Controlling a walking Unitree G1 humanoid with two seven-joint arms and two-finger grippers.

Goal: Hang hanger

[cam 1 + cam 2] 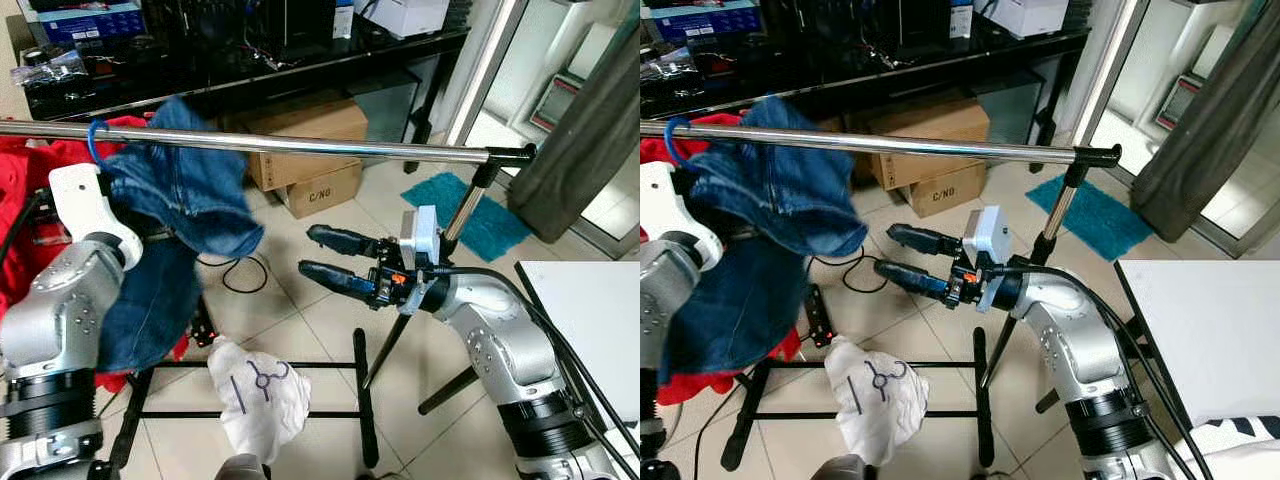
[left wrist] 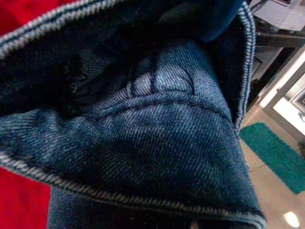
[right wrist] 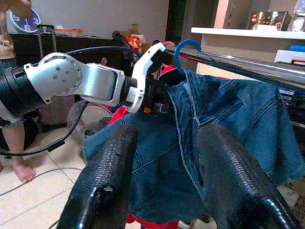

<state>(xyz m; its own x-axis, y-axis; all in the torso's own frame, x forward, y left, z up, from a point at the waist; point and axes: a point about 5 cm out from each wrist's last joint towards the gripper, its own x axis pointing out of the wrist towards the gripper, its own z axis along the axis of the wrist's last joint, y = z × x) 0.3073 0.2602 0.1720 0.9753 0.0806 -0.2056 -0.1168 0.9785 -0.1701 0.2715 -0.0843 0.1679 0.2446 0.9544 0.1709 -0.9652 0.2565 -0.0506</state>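
A blue hanger hook (image 1: 95,140) curls over the silver rail (image 1: 300,145) near its left end. A denim jacket (image 1: 190,195) hangs bunched from the hanger. My left arm (image 1: 85,205) reaches up into the jacket just below the hook, and the left wrist view looks straight onto denim folds (image 2: 157,138). My right gripper (image 1: 306,252) is open and empty, held below the rail to the right of the jacket and pointing at it. In the right wrist view the hook (image 3: 186,47) and jacket (image 3: 224,124) lie beyond the right gripper (image 3: 167,133).
Red garments (image 1: 20,200) hang at the rail's left end. A white cloth (image 1: 260,395) lies on the rack's black base bars. Cardboard boxes (image 1: 310,150) sit under a black desk behind. A white table (image 1: 600,320) stands at right, near a teal mat (image 1: 500,215). A person's leg (image 3: 14,143) stands beyond my left arm.
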